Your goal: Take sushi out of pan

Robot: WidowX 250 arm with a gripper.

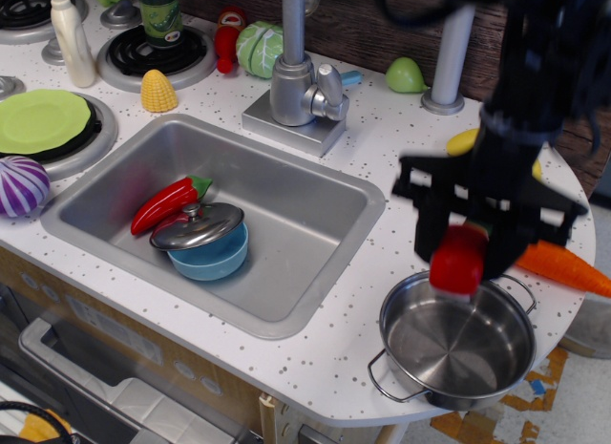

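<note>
The hand [465,258] grips the sushi [458,260], holding it above the pan's [456,341] rim, clear of it

Black arm [535,91], black pincer [463,263], apparently boxy, motion-blurred

Sink [315,191] holds a red chili [168,202] beside a lidded blue bowl [205,241]; corn [158,92], green plate [40,120], purple onion [19,186] — counter left; carrot [565,265] right.
</note>
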